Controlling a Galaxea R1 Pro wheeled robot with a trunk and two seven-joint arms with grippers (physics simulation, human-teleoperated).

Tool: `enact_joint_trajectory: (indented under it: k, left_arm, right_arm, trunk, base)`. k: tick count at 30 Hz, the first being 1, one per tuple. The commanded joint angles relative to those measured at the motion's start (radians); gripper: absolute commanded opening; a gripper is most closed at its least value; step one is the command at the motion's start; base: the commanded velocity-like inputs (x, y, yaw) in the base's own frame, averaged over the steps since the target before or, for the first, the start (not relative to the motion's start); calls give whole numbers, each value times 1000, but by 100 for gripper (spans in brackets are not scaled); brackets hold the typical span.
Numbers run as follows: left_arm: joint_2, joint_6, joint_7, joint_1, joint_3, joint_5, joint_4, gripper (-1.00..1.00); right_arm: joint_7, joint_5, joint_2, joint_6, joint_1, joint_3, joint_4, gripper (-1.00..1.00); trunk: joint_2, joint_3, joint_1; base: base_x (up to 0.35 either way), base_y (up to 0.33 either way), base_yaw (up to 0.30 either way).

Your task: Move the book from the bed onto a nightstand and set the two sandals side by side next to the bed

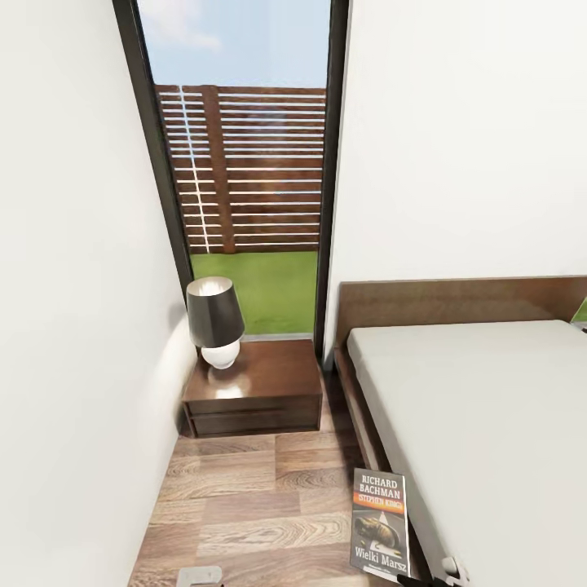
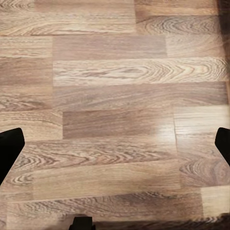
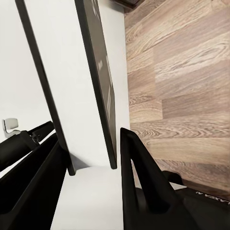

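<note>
The book (image 1: 380, 522), dark-covered with "RICHARD BACHMAN" in white and an orange band, hangs upright over the floor beside the bed (image 1: 489, 424). My right gripper (image 1: 428, 577) holds its lower edge at the bottom of the head view. In the right wrist view the book (image 3: 101, 81) shows edge-on as a thick block of white pages in dark covers between the black fingers (image 3: 143, 182). The nightstand (image 1: 254, 393) stands ahead in the corner, left of the headboard. My left gripper (image 2: 115, 143) hangs open over bare wood floor. The two sandals are out of view.
A black-shaded lamp (image 1: 214, 322) with a white round base takes up the nightstand's left rear part. A tall dark-framed window (image 1: 244, 163) rises behind it. A white wall (image 1: 73, 326) hems in the narrow floor strip (image 1: 244, 505) between it and the bed.
</note>
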Motion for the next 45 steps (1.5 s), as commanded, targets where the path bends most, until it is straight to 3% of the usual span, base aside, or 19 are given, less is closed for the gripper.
enact_joint_trajectory:
  k: [1,18,45]
  left_arm:
    - [1,-4,0,-1,-7,10,1,100]
    - [1,-4,0,-1,-7,10,1,100]
    - [1,-4,0,-1,-7,10,1,100]
  right_arm:
    - [3,-7,0,11,-1,2,0,-100]
    - [3,-7,0,11,-1,3,-1,-100]
    - [3,-7,0,11,-1,3,-2,-100]
  trunk:
    - [-1,-1,0]
    - [-1,0,0]
    - [-1,43,0]
  base:
    - [0,0,0]
    - [121,0,0]
    - [0,0,0]
